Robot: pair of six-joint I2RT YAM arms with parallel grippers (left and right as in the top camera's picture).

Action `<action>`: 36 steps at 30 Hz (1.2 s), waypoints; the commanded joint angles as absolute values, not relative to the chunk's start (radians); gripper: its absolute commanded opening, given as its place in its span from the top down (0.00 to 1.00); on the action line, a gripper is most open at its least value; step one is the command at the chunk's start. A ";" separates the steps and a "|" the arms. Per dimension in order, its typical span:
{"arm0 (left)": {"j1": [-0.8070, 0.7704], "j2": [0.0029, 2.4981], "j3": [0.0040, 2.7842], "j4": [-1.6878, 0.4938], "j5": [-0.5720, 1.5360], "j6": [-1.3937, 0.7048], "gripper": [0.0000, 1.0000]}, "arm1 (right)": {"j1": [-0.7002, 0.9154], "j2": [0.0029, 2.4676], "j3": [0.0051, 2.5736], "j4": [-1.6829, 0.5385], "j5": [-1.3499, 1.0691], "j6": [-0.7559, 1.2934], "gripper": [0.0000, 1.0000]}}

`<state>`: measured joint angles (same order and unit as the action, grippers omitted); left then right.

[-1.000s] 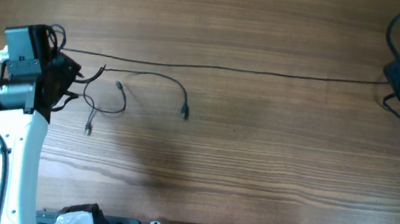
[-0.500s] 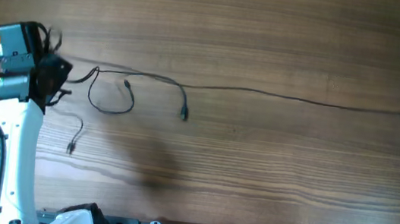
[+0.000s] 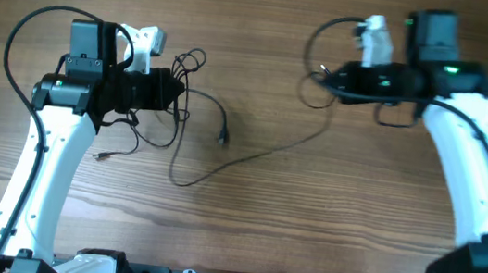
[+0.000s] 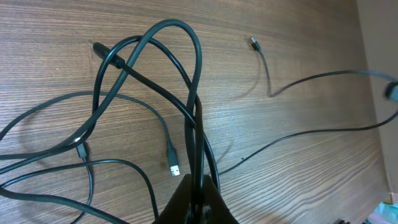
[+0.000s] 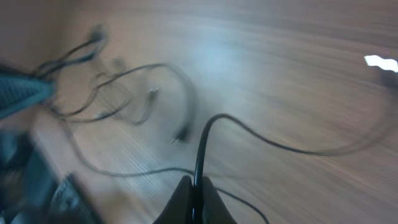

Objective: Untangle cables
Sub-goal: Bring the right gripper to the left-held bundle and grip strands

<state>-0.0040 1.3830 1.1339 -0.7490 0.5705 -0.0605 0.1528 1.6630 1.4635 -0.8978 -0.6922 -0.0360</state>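
The left gripper [image 3: 173, 91] pinches a looped bundle of thin black cables [image 4: 198, 62] above the wooden table [image 3: 268, 18], while the right gripper [image 3: 328, 72] clamps a single strand. Slack cord curves across the tabletop between them.

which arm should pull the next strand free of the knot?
Right arm, probably. Its jaws are shut on the long strand, well clear of the knot. The left arm clamps the knot's strands in its jaws, so it suits anchoring while right pulls away.
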 commanded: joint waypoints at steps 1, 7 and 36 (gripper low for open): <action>-0.009 1.390 1.131 -0.744 0.578 -0.042 0.96 | 0.262 1.759 1.457 -0.828 -0.993 -0.107 0.95; -0.009 1.390 1.131 -0.743 0.578 -0.063 0.96 | 0.416 1.879 1.457 -0.639 -1.174 0.143 0.95; -0.009 1.390 1.131 -0.726 0.234 -1.383 0.96 | 0.702 1.925 1.457 -0.331 -0.807 0.714 0.29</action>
<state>-0.0048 1.3838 1.1339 -0.7120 0.2508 -1.2003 0.6712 1.9060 1.4574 -0.3328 -0.8955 0.6075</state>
